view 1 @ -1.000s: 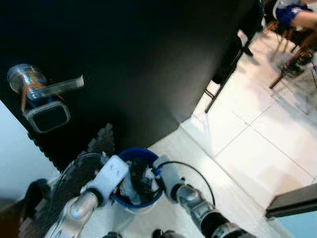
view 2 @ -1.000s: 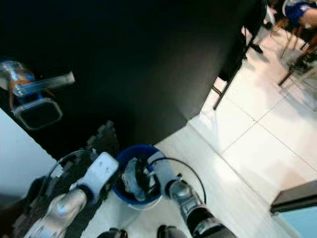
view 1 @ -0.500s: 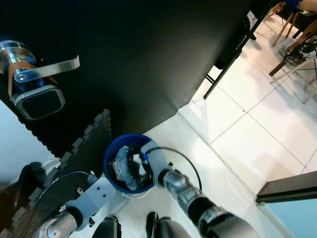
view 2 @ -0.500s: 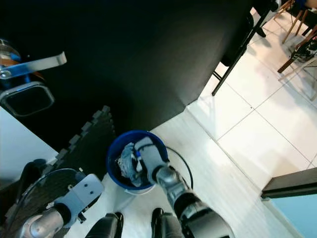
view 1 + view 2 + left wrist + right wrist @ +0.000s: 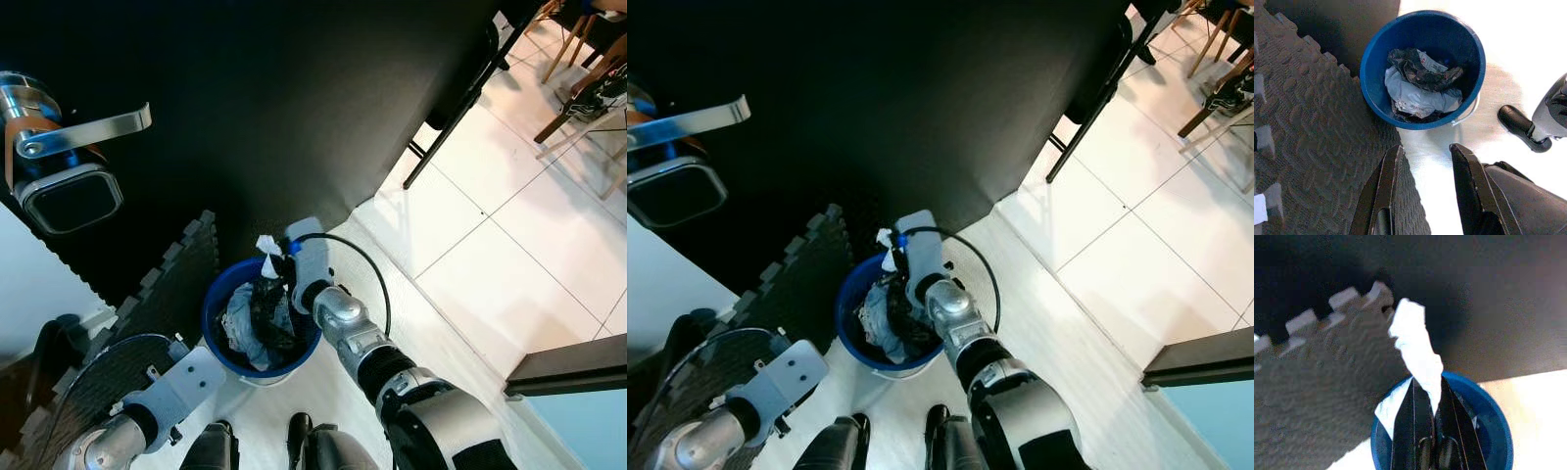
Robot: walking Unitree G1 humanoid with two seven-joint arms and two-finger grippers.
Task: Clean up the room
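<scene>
One blue bucket point(image 5: 217, 318) stands on the white tiled floor point(image 5: 490, 284), right beside a dark foam mat point(image 5: 1308, 147) with a toothed edge. The bucket touches the mat's edge. Inside the bucket lies a heap of trash point(image 5: 1420, 88): crumpled grey-white paper or bags and one dark crumpled piece on top.

The right gripper point(image 5: 1427, 399) is just above the bucket's rim, on the side near the black wall point(image 5: 294, 108). Its jaws are pressed together and pinch one white crumpled tissue point(image 5: 1415, 352). The tissue sticks up out of the two black fingers point(image 5: 1405, 426) and hangs in the air over the bucket. In the head view the same tissue point(image 5: 266, 257) shows as a small white tuft at the tip of the right arm.

The left gripper point(image 5: 1422, 161) is low, near the floor, on the side of the bucket away from the wall. Its jaws are spread apart and hold nothing. Between its two fingers point(image 5: 1386, 181) you can see the bare floor and the bucket's near rim.

One silver door handle point(image 5: 73, 132) with a dark lock plate below it sticks out at the upper left. Two black robot feet point(image 5: 294, 441) stand on the floor by the bucket. A black chair leg point(image 5: 446, 132) and some wooden chair legs point(image 5: 568, 93) stand farther off on the tiles.
</scene>
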